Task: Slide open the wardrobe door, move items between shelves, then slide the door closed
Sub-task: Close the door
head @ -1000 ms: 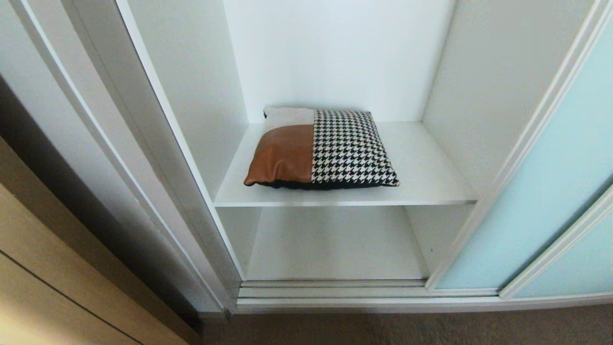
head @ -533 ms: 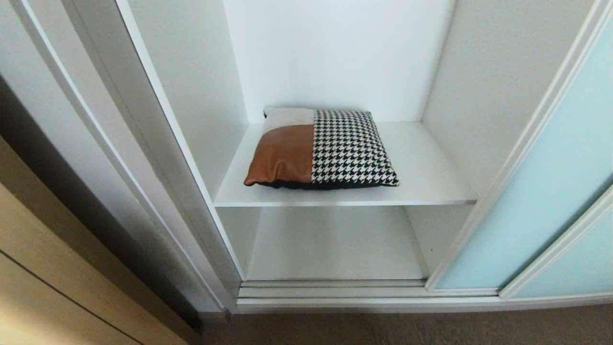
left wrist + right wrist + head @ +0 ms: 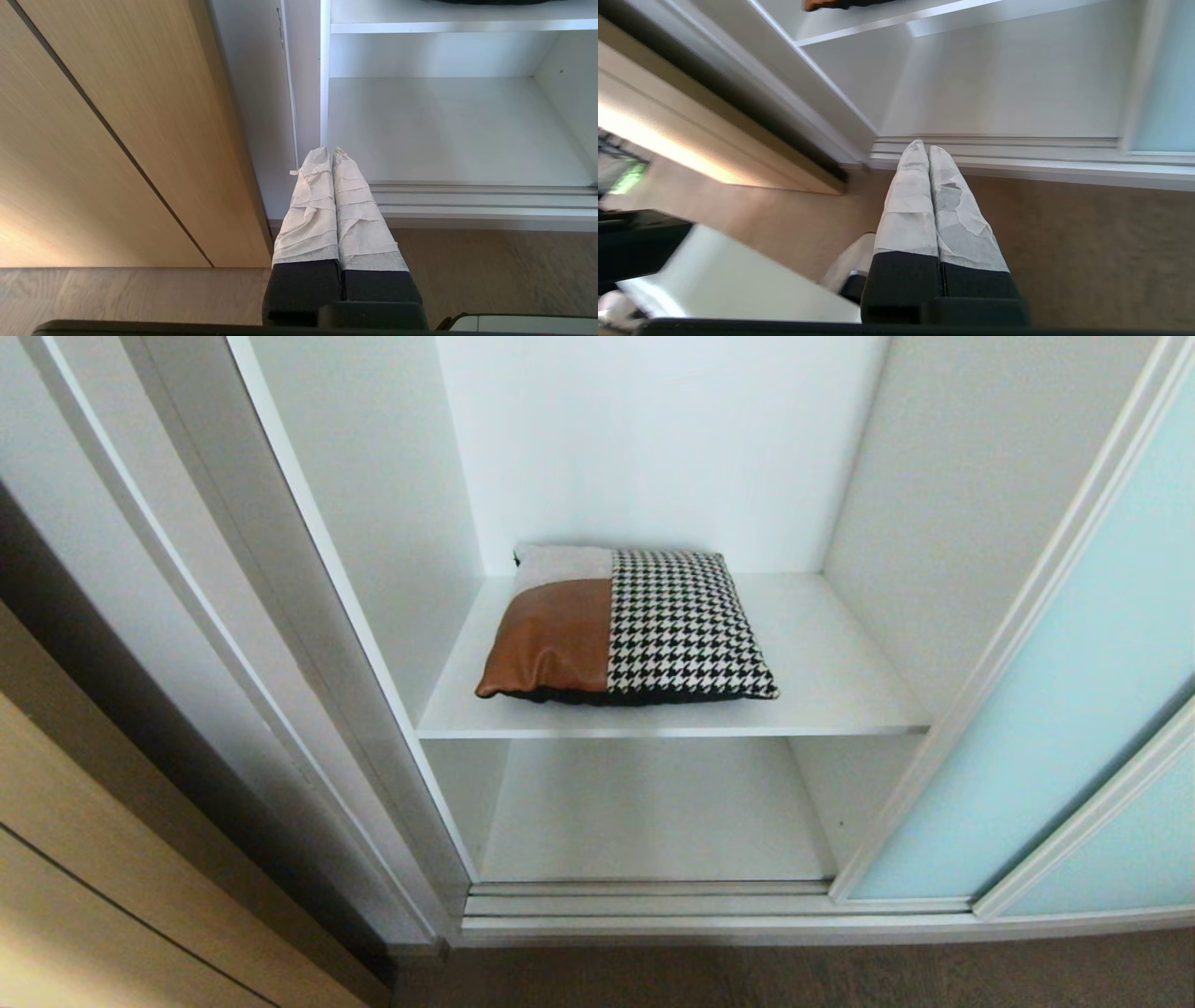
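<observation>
the cushion [image 3: 624, 623] lies flat on the upper shelf [image 3: 831, 691], left of centre; the lower shelf [image 3: 653, 812] is bare. the sliding wardrobe door [image 3: 1074, 709] stands at the right. the left gripper [image 3: 331, 154] and right gripper [image 3: 923, 148] hang low before the wardrobe, fingers pressed together, holding nothing.
</observation>
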Controlling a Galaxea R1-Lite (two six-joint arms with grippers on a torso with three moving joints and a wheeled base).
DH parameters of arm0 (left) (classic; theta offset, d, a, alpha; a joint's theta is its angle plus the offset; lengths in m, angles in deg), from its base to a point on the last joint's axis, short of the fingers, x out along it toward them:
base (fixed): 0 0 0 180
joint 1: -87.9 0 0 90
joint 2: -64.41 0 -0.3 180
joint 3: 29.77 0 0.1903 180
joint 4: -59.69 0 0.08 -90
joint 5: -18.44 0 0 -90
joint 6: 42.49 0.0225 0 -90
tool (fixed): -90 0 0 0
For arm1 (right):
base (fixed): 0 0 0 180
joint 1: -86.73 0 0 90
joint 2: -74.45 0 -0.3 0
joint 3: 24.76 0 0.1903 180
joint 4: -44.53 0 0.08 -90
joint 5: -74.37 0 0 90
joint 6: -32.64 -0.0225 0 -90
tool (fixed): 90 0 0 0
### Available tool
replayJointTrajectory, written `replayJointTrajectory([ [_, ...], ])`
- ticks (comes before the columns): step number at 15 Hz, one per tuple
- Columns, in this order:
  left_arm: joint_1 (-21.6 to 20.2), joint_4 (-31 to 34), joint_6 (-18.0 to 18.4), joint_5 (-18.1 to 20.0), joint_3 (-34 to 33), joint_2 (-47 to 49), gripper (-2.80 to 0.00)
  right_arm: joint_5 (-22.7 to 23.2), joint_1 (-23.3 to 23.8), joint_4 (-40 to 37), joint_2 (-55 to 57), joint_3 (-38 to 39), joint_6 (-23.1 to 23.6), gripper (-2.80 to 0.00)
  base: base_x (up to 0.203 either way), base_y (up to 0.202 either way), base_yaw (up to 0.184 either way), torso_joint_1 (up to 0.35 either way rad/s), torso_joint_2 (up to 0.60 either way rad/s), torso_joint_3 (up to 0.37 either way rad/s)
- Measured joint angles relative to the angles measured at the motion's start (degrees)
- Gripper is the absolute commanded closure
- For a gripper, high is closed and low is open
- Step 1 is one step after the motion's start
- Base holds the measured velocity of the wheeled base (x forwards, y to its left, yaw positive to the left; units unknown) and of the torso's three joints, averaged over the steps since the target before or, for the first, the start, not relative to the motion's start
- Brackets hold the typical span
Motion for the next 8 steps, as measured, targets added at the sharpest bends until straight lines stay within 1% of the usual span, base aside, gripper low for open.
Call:
replayJointTrajectory([
  [1,0.0,0.0,0.0,0.0,0.0,0.0,0.0,-1.1,0.0,-0.1,0.0,0.1,0.5,0.0,0.0,0.0,0.0,0.0,0.0,0.0],
  [4,0.0,0.0,0.0,0.0,0.0,0.0,0.0,-1.4,0.0,-0.8,0.0,0.9,3.6,0.0,0.0,0.0,0.0,0.0,0.0,0.0],
  [6,0.0,0.0,0.0,0.0,0.0,0.0,0.0,-2.4,0.0,-0.6,0.0,2.1,3.8,0.0,0.0,0.0,0.0,0.0,0.0,0.0],
  [7,0.0,0.1,0.0,0.0,0.0,0.0,0.0,-4.3,0.0,-0.2,0.0,2.9,4.3,0.0,0.0,0.0,0.0,0.0,0.0,0.0],
  [8,0.0,0.1,0.0,0.0,0.0,0.0,0.0,-6.9,0.0,-0.2,0.1,3.6,5.7,0.0,0.0,0.0,0.0,0.0,0.0,0.0],
])
